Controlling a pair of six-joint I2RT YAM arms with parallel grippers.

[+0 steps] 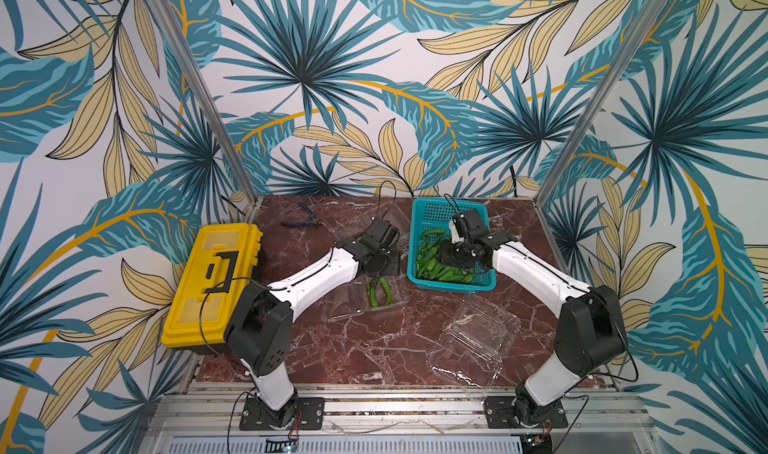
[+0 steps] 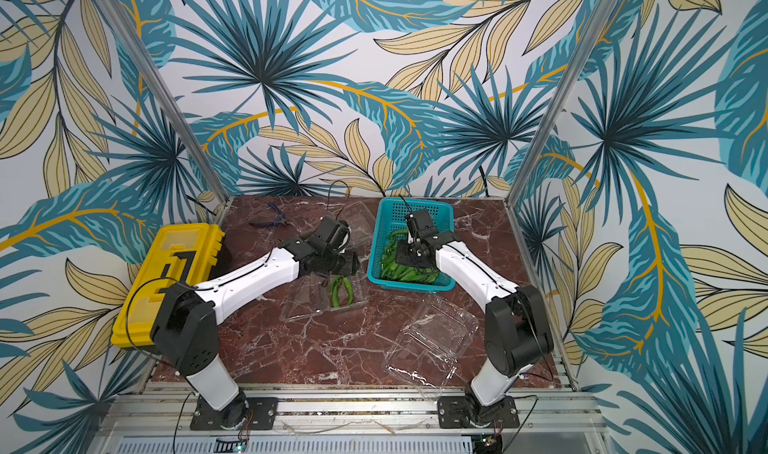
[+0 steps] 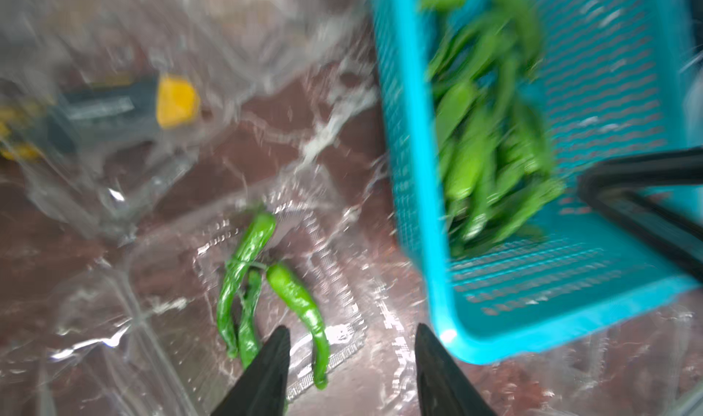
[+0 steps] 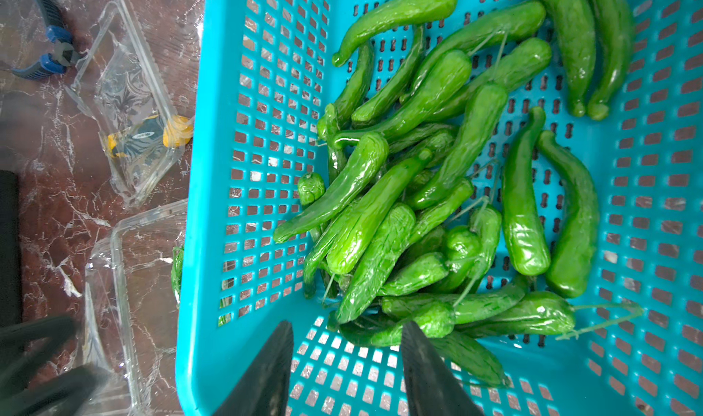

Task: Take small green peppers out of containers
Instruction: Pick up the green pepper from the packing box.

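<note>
Hovering with jaws apart and empty, left gripper aims at 3 peppers lying in the open clamshell; right gripper, likewise apart and empty, hangs over the basket heap.

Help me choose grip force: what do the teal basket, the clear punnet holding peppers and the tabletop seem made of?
Teal basket: likely moulded plastic, slotted walls. Clear punnet: thin glossy plastic; it glints and is see-through. Tabletop: marble look, maroon with white veins; real stone or print, cannot tell.

Teal and yellow palm-leaf wallpaper, red-brown veined marble tabletop, two aluminium posts
</note>
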